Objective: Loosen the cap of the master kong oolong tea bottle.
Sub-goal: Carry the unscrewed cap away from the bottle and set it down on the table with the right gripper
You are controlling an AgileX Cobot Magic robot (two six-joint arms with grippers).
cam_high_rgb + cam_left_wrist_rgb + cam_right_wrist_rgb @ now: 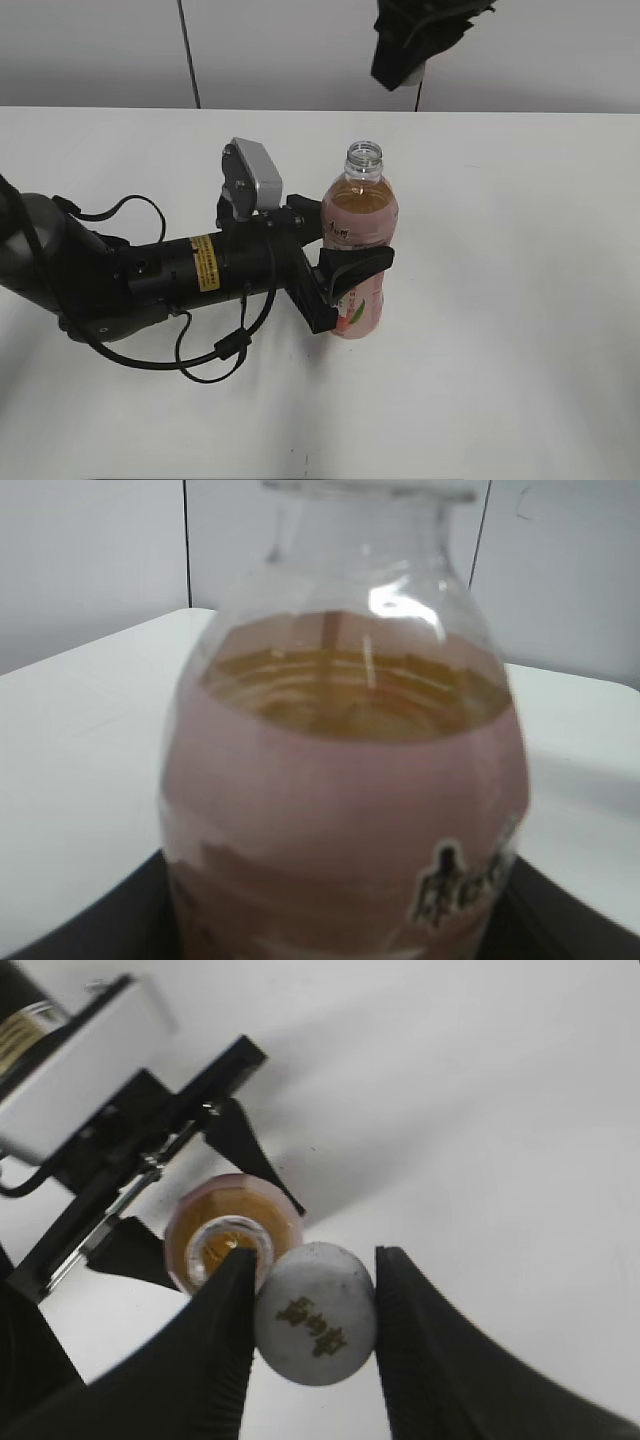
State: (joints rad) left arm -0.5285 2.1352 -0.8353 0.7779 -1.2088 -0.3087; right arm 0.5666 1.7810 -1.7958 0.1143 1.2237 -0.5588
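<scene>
One bottle, one cap, two grippers are counted. The master kong oolong tea bottle (360,245) is seen upright on the white table (520,300), neck open, clamped at mid-body by the left gripper (345,270); its black fingers (352,268) are pressed against the label on both sides, so the bottle sits directly betw. the jaws. The left arm is laid low and nearly horizontal across the table, cable looped beneath it. In the left wrist view only the bottle's shoulder, tea level and upper label are shown, blurred; the neck is cut off at the top edge and the fingers are barely visible at the bottom corners. The cap (315,1313) is held off the bottle by the right gripper (312,1345), pinched betw. both jaws at a narrow gap, dark mark facing the cam. The open bottle mouth is seen below, just beside the left-hand jaw in the right wrist view, partly hidden by it. In the exterior view the right gripper (425,35) is cropped at the top edge, well above the bottle; the cap is partly visible there.
</scene>
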